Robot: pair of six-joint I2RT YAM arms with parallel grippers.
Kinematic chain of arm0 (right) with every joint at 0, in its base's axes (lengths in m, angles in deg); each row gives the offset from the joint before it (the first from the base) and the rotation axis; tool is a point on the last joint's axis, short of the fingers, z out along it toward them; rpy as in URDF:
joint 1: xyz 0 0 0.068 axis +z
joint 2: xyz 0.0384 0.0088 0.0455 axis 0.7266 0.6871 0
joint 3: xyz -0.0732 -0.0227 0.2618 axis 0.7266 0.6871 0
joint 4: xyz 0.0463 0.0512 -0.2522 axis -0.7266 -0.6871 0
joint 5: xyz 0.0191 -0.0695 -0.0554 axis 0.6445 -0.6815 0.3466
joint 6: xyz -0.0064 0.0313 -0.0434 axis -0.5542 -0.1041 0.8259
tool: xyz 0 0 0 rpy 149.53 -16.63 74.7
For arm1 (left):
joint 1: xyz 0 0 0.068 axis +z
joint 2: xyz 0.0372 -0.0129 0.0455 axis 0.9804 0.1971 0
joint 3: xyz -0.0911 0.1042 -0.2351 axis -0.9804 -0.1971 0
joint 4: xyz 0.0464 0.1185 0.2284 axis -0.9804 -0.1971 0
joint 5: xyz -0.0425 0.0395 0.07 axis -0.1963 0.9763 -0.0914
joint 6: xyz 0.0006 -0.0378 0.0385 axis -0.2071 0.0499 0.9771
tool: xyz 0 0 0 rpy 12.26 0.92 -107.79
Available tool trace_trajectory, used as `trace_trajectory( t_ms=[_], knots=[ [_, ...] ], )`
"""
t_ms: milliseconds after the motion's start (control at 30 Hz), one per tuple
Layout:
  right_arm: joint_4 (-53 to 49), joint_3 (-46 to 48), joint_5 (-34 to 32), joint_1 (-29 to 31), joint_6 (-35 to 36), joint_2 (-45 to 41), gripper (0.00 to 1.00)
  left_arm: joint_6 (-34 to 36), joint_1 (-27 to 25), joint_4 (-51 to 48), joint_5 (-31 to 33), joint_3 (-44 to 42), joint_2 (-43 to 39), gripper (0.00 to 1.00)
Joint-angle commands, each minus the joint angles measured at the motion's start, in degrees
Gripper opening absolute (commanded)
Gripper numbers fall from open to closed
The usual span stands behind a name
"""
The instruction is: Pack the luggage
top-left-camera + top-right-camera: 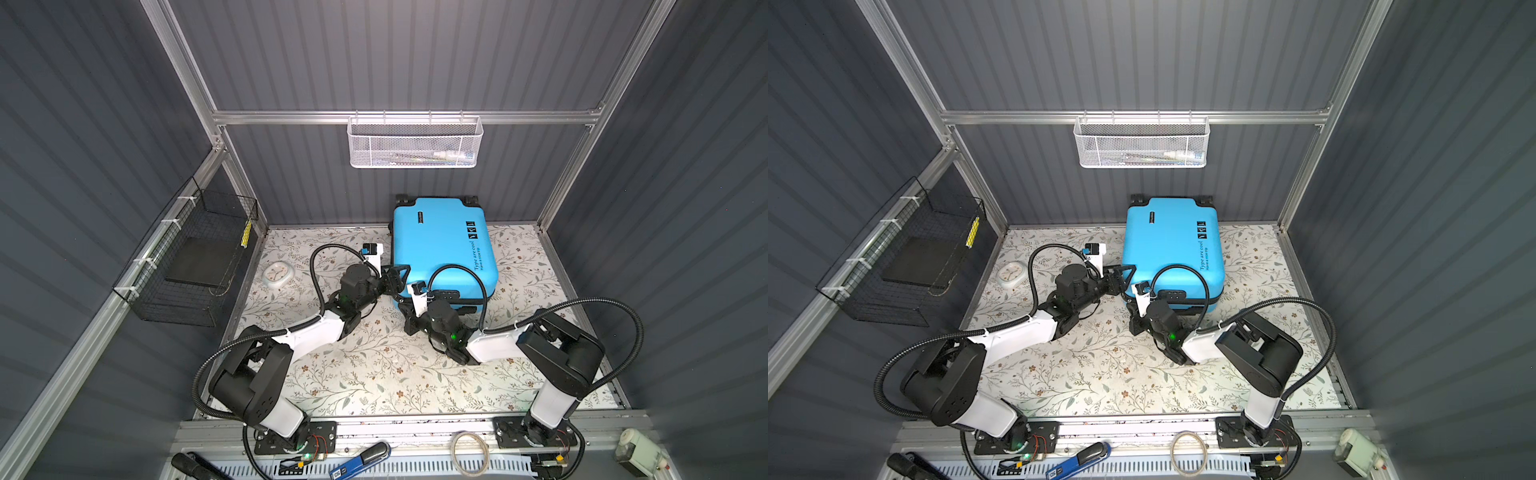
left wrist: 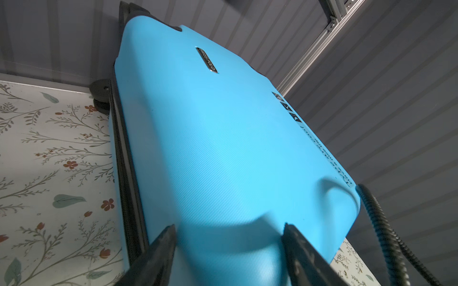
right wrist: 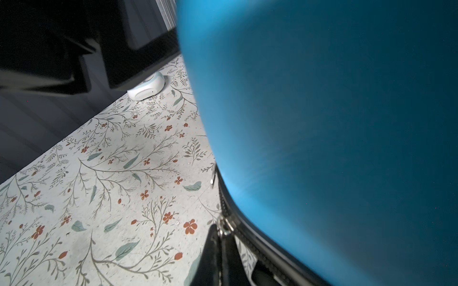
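The luggage [image 1: 444, 245] [image 1: 1171, 245] is a bright blue hard-shell suitcase lying flat and closed on the floral table, wheels toward the back wall. My left gripper [image 1: 397, 276] [image 1: 1125, 274] is at its left near corner. In the left wrist view that gripper [image 2: 229, 226] is part shut, its two fingers on either side of the blue corner [image 2: 223, 148]. My right gripper [image 1: 409, 320] [image 1: 1133, 324] is low at the near left corner. In the right wrist view it [image 3: 221, 231] is shut on the metal zipper pull [image 3: 224, 226] beside the black zipper under the shell [image 3: 322, 123].
A small white clock [image 1: 277, 275] [image 1: 1010, 274] [image 3: 147, 88] lies on the table left of the left arm. A white mesh basket [image 1: 415, 143] hangs on the back rail. A black wire basket [image 1: 191, 257] hangs on the left wall. Tools lie along the front rail.
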Motion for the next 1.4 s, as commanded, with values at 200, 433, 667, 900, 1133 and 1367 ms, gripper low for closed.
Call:
trace_trajectory(
  t_ms=[200, 433, 667, 900, 1133, 1367],
  knots=[
    [4.05, 3.50, 6.08, 3.66, -1.00, -6.20, 0.00, 3.93, -5.90, -14.82, 0.70, -2.84, -7.31, 0.73],
    [3.99, 5.55, 5.57, 3.52, -1.53, -7.75, 0.00, 4.81, 1.65, -18.43, -3.84, -1.56, -7.83, 0.76],
    [2.31, 5.13, 6.20, 3.48, -0.85, -7.87, 0.00, 6.79, 1.83, -18.72, -8.70, 0.86, -1.90, 0.75],
    [2.18, 2.61, 7.13, 3.81, -1.35, -6.17, 0.00, 4.40, 0.87, -12.94, -14.35, -0.04, 1.35, 0.72],
    [2.67, -2.61, 7.74, 4.97, -1.91, -2.50, 0.00, 2.60, -2.10, -10.16, -13.06, -2.21, 1.35, 0.71],
    [3.29, 2.13, 5.46, 4.71, -2.55, -4.84, 0.00, 1.16, -0.73, -11.99, -1.50, -5.43, -6.46, 0.73]
  ],
)
